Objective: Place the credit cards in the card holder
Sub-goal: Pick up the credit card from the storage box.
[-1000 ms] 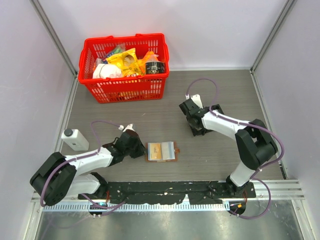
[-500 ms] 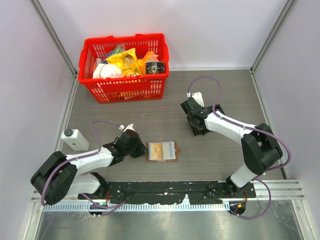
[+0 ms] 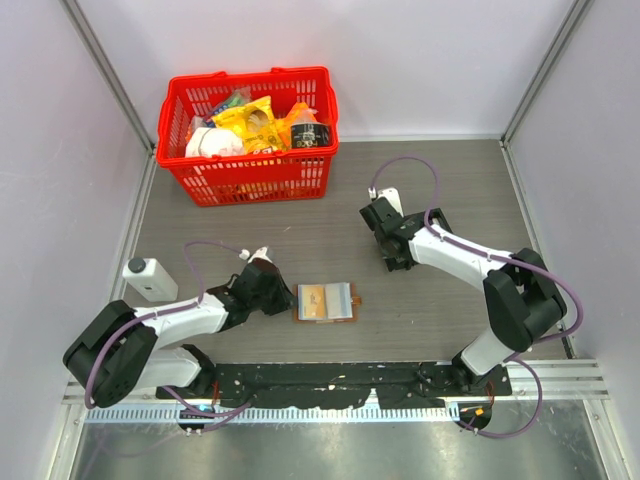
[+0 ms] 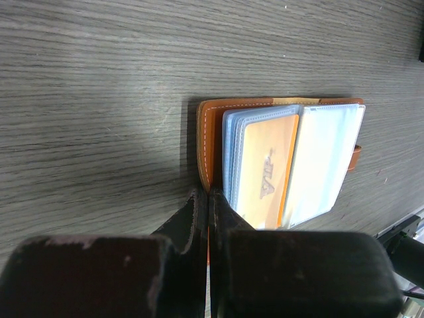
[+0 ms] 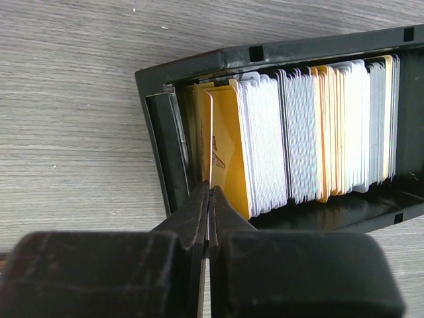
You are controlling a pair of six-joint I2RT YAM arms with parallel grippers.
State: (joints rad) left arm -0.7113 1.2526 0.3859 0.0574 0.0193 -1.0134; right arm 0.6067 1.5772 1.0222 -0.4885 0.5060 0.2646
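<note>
**Right wrist view: jaws pinched on a yellow card in the tray**

Right gripper closed tight on the edge of a yellow-orange card — front of the credit cards, packed upright in the black box tray. White, grey and orange edges stacked behind it.

Left gripper also fully closed, clamped on the near edge of the card holder — brown leather, lying open on the table. Orange card already sitting in a clear sleeve, pale sleeve beside it.

From above: holder left of centre near the arm bases, tray well apart to the right, red basket at the back, white bottle at the left edge.
</note>
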